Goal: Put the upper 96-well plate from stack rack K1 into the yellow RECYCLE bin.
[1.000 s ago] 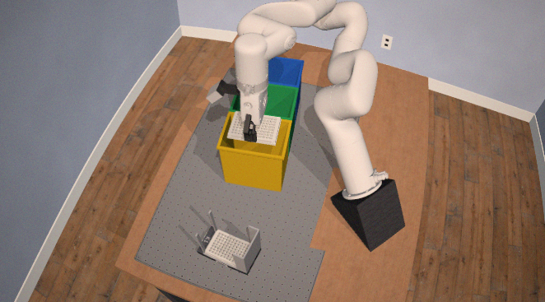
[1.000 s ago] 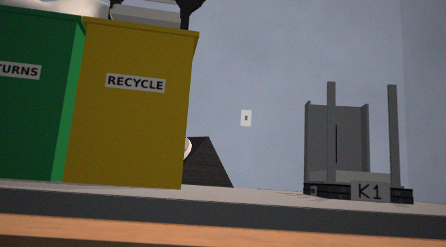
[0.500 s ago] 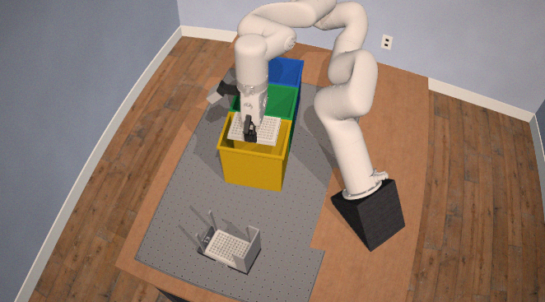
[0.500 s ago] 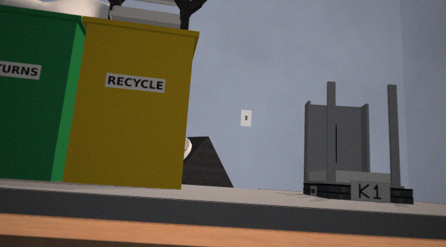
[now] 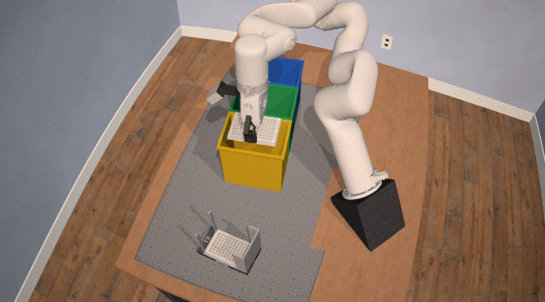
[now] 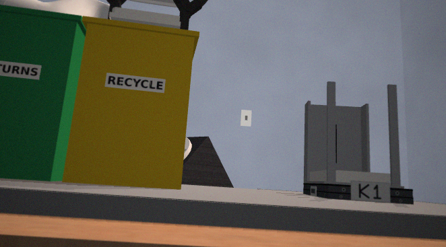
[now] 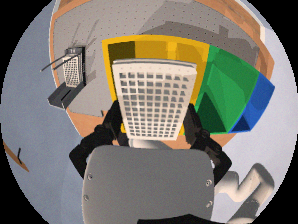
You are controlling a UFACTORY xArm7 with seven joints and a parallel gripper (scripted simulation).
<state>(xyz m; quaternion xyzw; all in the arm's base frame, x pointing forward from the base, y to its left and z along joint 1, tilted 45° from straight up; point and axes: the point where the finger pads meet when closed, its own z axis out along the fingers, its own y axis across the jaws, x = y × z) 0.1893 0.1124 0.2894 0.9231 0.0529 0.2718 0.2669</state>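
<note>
- Top view: the white arm's black-fingered gripper (image 5: 249, 131) is clamped on the white 96-well plate (image 5: 269, 130), fingers spread wide across its short width. The plate hangs level over the mouth of the yellow plastic bin (image 5: 252, 166), about at rim height.
- The green bin (image 5: 284, 103) and blue bin (image 5: 288, 72) stand in a row behind the yellow one, touching, all 3 upright on the grey perforated mat (image 5: 288, 216).
- The grey stack rack (image 5: 253, 245) holds 1 white well plate (image 5: 224, 247) low between its posts.
- Exterior view: the black fingers (image 6: 184, 10) grip the plate's edges just above the yellow bin's rim. Its sign (image 6: 135, 83) reads "RECYCLE"; the green bin shows "TURNS", cut off at the frame edge. The rack's tag (image 6: 370, 191) reads "K1".
- Wrist view: the plate sits between both fingers, the yellow bin's opening directly beneath.
</note>
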